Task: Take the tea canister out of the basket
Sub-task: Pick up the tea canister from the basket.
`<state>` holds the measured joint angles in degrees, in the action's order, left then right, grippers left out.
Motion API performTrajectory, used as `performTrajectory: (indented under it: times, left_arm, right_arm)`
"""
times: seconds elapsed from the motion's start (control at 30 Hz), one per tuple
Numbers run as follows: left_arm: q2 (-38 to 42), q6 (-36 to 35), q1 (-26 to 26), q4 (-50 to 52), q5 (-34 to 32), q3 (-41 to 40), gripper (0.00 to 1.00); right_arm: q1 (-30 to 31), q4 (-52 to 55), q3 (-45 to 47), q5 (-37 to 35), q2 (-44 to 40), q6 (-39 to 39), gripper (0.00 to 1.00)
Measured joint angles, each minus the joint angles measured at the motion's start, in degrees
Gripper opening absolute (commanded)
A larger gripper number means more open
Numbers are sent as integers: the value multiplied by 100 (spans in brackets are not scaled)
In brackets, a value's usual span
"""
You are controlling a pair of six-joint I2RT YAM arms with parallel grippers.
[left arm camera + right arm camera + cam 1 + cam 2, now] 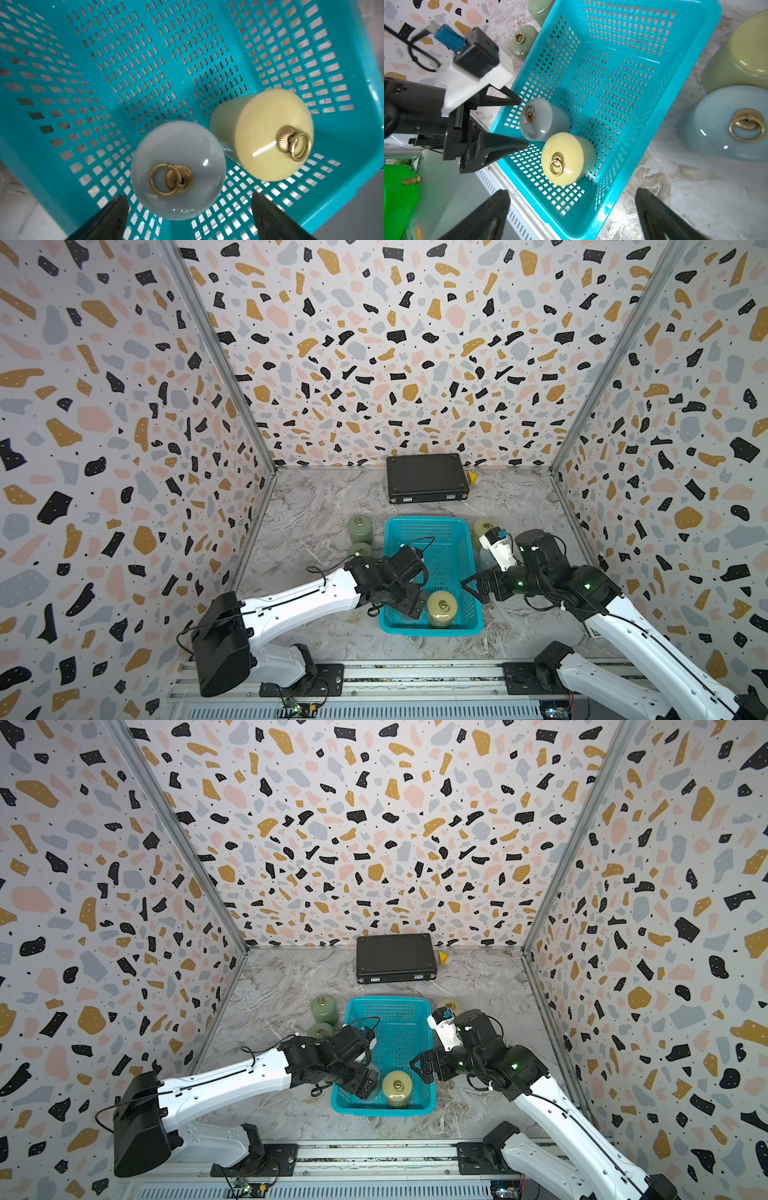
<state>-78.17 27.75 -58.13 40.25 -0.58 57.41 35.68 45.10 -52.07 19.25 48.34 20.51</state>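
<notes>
- Left gripper [188, 198] is seen low in mid-frame, jaws spread wide astride the grey tea canister [177, 166], which is not yet clamped.
- That canister stands upright in a corner of the turquoise basket [361, 116], with the yellow canister [261, 135] just beside it.
- A slip off the glossy rounded lid is judged possible, and the yellow neighbour could be knocked by a finger.
- One finger is crowded by the basket wall, while open room is offered straight upward.
- Right gripper [572, 193] is seen open and empty near the rim.

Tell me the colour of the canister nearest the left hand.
Pale blue-grey canister, best seen in the left wrist view.
</notes>
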Motion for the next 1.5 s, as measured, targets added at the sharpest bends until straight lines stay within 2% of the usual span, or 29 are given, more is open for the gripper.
performTrajectory:
  times: [0.63,1.33,1.37,1.5]
  left_arm:
    - [-1016,-33,-79,-160,-367,275,90]
    - [-1587,-275,-81,627,-317,492,89]
    - [-1596,-278,-81,629,-308,498,89]
    - [-1611,-267,-79,651,-269,511,76]
  right_arm:
    - [234,-63,157,433,-79,0,99]
    - [262,-98,212,452,-79,22,99]
    - [262,-98,212,452,-79,24,99]
    - [267,-103,212,452,-79,28,99]
